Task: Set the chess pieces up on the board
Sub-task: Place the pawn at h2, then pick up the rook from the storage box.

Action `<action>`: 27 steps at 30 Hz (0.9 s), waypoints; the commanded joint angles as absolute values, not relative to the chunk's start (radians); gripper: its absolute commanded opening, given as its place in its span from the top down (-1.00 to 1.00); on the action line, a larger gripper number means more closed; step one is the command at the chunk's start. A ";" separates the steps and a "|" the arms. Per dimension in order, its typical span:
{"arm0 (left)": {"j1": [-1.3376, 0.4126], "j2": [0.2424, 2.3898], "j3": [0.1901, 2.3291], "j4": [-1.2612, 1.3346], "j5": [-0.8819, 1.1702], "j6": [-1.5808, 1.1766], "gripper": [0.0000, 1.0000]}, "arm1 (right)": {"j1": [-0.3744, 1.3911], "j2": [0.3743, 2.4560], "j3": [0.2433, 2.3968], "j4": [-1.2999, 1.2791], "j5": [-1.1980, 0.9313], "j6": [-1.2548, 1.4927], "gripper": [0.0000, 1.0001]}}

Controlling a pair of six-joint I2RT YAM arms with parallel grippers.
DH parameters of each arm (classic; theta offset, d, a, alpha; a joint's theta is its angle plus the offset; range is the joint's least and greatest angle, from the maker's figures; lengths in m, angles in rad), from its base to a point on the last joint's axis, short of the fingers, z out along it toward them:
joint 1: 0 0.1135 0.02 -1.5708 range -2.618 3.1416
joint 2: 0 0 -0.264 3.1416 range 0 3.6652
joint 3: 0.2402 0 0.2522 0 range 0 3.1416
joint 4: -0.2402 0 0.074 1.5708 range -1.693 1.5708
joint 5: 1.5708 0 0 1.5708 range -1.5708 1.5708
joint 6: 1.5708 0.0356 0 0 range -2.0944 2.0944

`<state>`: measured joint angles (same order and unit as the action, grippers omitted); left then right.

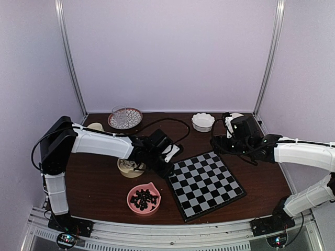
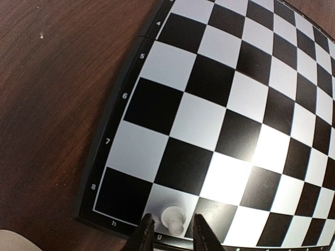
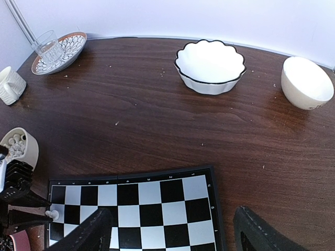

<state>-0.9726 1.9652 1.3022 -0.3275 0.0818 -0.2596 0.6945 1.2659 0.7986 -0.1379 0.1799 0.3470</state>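
The board (image 1: 205, 183) lies in the middle of the table, turned at an angle. One cream-white chess piece (image 2: 174, 218) stands on a pale square by the letter g, at the board's left corner. My left gripper (image 2: 174, 235) is open. Its fingers stand on either side of that piece with small gaps. In the top view the left gripper (image 1: 167, 169) is at the board's left corner. My right gripper (image 3: 170, 235) is open wide and empty, above the board's far corner (image 1: 220, 145). The piece (image 3: 51, 213) also shows in the right wrist view.
A pink bowl (image 1: 144, 198) of black pieces sits in front of the board's left side. A cream bowl (image 1: 129, 168) of white pieces sits under the left arm. A scalloped white bowl (image 3: 210, 65), a plain white bowl (image 3: 306, 82), a plate with a glass (image 3: 57, 46) and a cream cup (image 3: 10, 84) stand at the back.
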 commanded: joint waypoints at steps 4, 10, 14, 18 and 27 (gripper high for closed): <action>-0.978 1.889 1.305 -0.342 0.052 -0.252 0.32 | 0.701 1.247 0.790 -0.133 0.199 0.345 -0.65; -0.978 1.745 1.231 -0.332 -0.049 -0.238 0.15 | 0.701 1.244 0.786 -0.130 0.201 0.347 -0.65; -0.967 1.628 1.149 -0.316 -0.136 -0.226 0.10 | 0.701 1.234 0.779 -0.122 0.200 0.348 -0.66; -0.907 1.496 1.044 -0.295 -0.143 -0.249 0.10 | 0.700 1.229 0.774 -0.118 0.197 0.350 -0.66; -0.715 1.313 0.829 -0.219 -0.172 -0.349 0.24 | 0.701 1.233 0.773 -0.112 0.189 0.354 -0.65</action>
